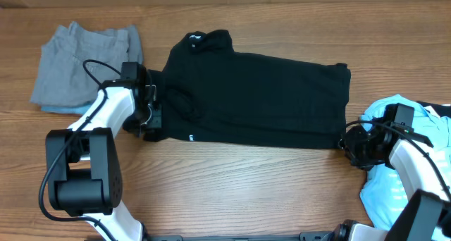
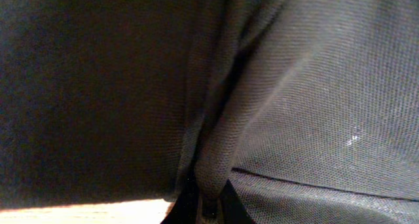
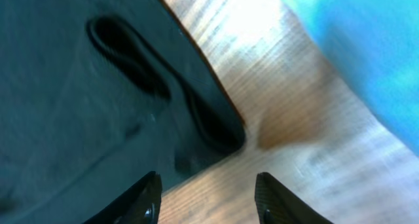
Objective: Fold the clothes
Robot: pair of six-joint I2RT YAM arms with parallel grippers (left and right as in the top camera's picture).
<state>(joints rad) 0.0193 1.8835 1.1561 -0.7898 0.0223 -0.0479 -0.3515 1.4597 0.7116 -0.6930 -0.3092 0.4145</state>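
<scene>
A large black shirt (image 1: 261, 93) lies spread across the middle of the table. My left gripper (image 1: 150, 113) is at its left edge, shut on a pinched ridge of the black fabric. That fabric (image 2: 314, 106) fills the left wrist view and runs down between the jaws of my left gripper (image 2: 209, 207). My right gripper (image 1: 350, 144) hovers at the shirt's lower right corner. It (image 3: 209, 201) is open over bare wood, with the hem corner (image 3: 196, 112) just ahead of its fingers and nothing between them. A light-blue tee (image 1: 384, 188) lies under the right arm.
Folded grey clothes (image 1: 77, 65) sit at the back left. The light-blue tee (image 3: 373, 47) also shows at the right of the right wrist view. Bare wooden tabletop (image 1: 246, 184) stretches along the front between the two arm bases.
</scene>
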